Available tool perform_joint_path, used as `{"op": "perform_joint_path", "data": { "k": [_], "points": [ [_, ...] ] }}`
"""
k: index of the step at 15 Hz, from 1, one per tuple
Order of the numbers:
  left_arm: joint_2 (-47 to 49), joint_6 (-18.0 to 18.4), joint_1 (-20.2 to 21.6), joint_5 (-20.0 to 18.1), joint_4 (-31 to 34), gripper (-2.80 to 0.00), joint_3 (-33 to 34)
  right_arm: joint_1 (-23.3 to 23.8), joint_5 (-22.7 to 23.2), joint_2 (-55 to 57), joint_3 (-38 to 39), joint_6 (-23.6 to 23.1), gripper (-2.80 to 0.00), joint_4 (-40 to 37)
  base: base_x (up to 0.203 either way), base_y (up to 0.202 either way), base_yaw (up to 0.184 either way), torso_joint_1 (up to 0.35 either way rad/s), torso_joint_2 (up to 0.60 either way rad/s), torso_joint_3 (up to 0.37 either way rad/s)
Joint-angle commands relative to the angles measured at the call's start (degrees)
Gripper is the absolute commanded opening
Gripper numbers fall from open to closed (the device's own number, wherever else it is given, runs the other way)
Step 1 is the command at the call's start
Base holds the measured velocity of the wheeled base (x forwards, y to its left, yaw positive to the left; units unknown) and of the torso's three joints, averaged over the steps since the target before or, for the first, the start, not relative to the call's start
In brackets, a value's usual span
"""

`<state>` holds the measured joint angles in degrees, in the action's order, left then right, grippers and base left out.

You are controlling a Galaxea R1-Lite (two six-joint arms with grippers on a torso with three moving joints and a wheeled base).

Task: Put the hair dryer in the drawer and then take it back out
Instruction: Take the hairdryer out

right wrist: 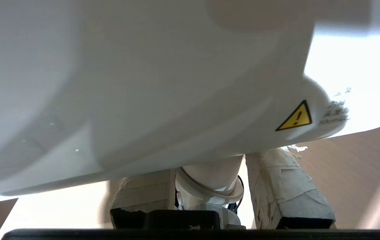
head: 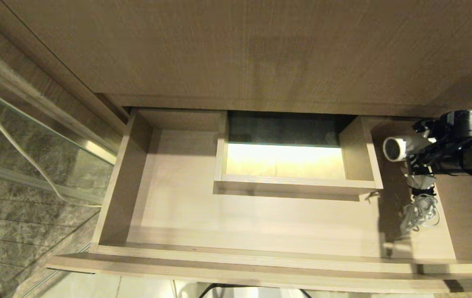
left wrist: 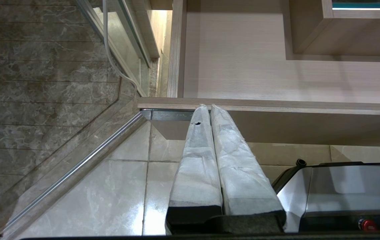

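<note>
White hair dryer (head: 401, 147) level, barrel leftward

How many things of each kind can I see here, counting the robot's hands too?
Hair dryer, held over the drawer's right end: 1
Drawer, pulled open: 1
Grippers: 2, the right gripper shut on the hair dryer, the left gripper shut below the drawer front
Loose white cord at the glass panel: 1
Total: 5

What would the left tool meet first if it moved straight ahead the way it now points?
Probably the drawer: in the left wrist view the shut left tool points at its front edge, with nothing between. How much gap remains cannot be judged; the fingertips appear level with that edge.
</note>
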<state>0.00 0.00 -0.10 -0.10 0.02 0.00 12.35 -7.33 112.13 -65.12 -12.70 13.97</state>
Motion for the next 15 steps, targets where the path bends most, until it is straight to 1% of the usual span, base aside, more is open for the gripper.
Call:
{"op": "perform_joint_path", "data": {
  "k": [1,4,6,9,12,15],
  "points": [
    [0.0,-0.1,0.0,0.0,0.0,-2.80,0.1,0.0,-0.1,-6.7,3.4,-0.3,-2.80,0.1,0.000,0.000,0.000,0.000,0.00,0.000],
    [0.0,-0.1,0.0,0.0,0.0,-2.80,0.1,0.0,-0.4,-12.1,7.5,-1.1,-2.80,0.1,0.000,0.000,0.000,0.000,0.00,0.000],
    [0.0,0.0,0.0,0.0,0.0,-2.80,0.1,0.0,-0.6,-15.2,9.3,-3.9,-2.80,-0.1,0.000,0.000,0.000,0.000,0.00,0.000],
    [0.0,0.0,0.0,0.0,0.0,-2.80,0.1,0.0,-0.7,-20.8,10.3,-7.2,-2.80,-2.8,0.000,0.000,0.000,0.000,0.00,0.000],
    [0.0,-0.1,0.0,0.0,0.0,-2.80,0.1,-0.1,-0.7,-26.5,12.7,-7.6,-2.80,-6.0,0.000,0.000,0.000,0.000,0.00,0.000],
    [0.0,0.0,0.0,0.0,0.0,-2.80,0.1,-0.1,-0.7,-31.6,15.2,-7.7,-2.80,-6.6,0.000,0.000,0.000,0.000,0.00,0.000]
  ]
}}
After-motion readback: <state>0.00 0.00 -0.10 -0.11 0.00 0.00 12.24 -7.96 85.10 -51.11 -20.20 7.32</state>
